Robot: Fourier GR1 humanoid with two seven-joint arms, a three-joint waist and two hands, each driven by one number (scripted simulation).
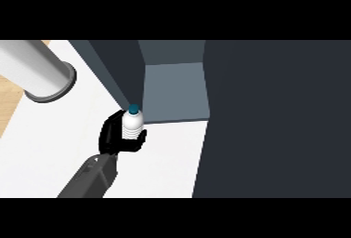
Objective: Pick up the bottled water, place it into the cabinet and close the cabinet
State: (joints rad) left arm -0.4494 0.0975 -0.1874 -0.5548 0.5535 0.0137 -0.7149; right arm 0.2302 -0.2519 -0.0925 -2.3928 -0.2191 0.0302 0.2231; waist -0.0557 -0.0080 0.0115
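Now, bottled water (133, 122) within curled fingers (108, 133)

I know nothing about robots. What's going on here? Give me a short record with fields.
item: water bottle, white with a blue cap, upright
held by: left hand, fingers curled round it
cabinet: dark, open
position: bottle just in front of the cabinet's opening, not yet inside
surface: white counter

One bottled water (133, 123), one cabinet (175, 90), one grey cylinder (35, 69), one robot hand (110, 135), one counter (165, 160).
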